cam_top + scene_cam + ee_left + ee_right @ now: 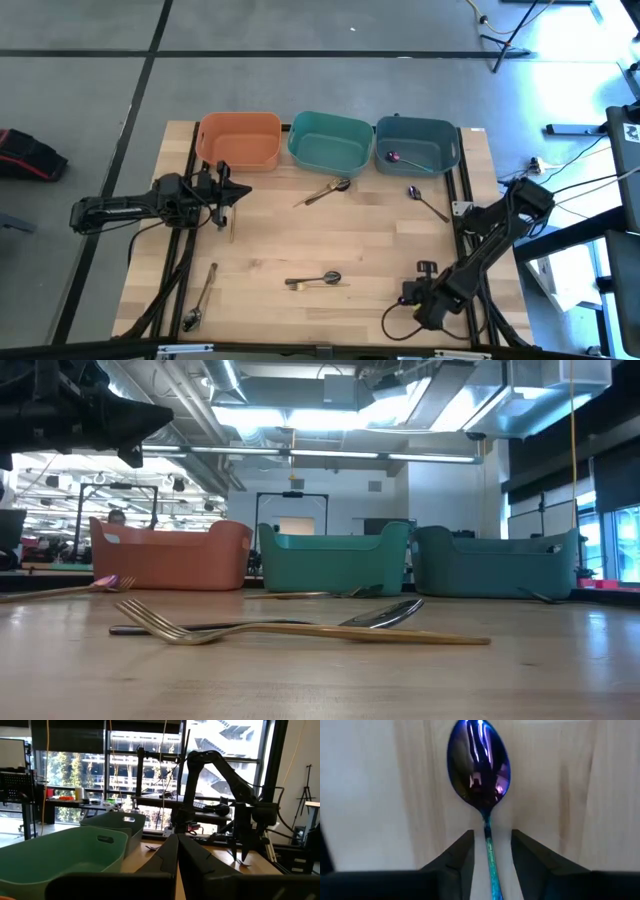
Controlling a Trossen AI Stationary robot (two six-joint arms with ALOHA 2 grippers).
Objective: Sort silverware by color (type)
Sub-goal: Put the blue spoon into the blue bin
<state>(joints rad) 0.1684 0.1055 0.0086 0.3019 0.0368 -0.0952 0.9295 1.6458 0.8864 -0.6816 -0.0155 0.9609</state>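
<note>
Silverware lay scattered over the wooden worktop (270, 250), with three bins in a row along its far edge: an orange bin (238, 140), a teal bin (330, 143) and a blue-grey bin (417, 145). An iridescent spoon (400, 158) already rested inside the blue-grey bin. Just in front of the teal bin lay a gold piece crossed with a dark spoon (325, 191), and another dark spoon (427, 202) sat near the blue-grey bin. At mid-worktop a gold fork (300, 628) lay across a dark spoon (385, 614), touching it. Near the left front corner was a dark spoon (191, 320), with a gold utensil farther back by the left claw.

The right claw (489, 851) was down at the front right of the worktop, its fingers (457, 855) standing narrowly apart on either side of the slim handle of an iridescent purple-blue spoon (479, 765) that lay flat on the wood — the pads were close to the handle, but a sliver of gap showed on each side. The bowl pointed away from the wrist.

The left claw (177, 851) hovered beside the orange bin with its fingers pressed fully together, gripping nothing that could be seen.
</note>
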